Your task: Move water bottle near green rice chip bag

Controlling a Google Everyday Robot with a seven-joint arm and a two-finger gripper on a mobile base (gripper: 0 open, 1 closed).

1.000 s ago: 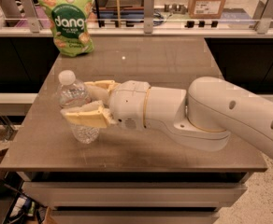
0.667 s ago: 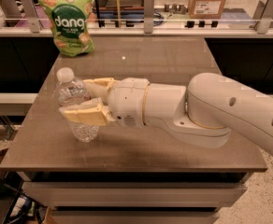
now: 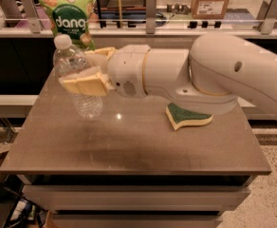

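Note:
The water bottle [image 3: 77,75] is clear and ribbed with a white cap, tilted slightly and lifted above the left part of the table. My gripper [image 3: 88,70] reaches in from the right and is shut on the bottle's middle, one yellowish finger [image 3: 84,83] in front and one behind. The green rice chip bag [image 3: 71,17] with white "dang" lettering stands upright at the table's far left edge, just behind the bottle.
A green-and-yellow sponge [image 3: 188,117] lies on the brown table [image 3: 129,146] right of centre, under my arm. A railing with posts and a counter with boxes run behind the table. The table's front edge is near the camera.
The bottle, held in my gripper, has risen off the table and moved back toward the chip bag. My arm has risen, and the sponge now shows under my arm.

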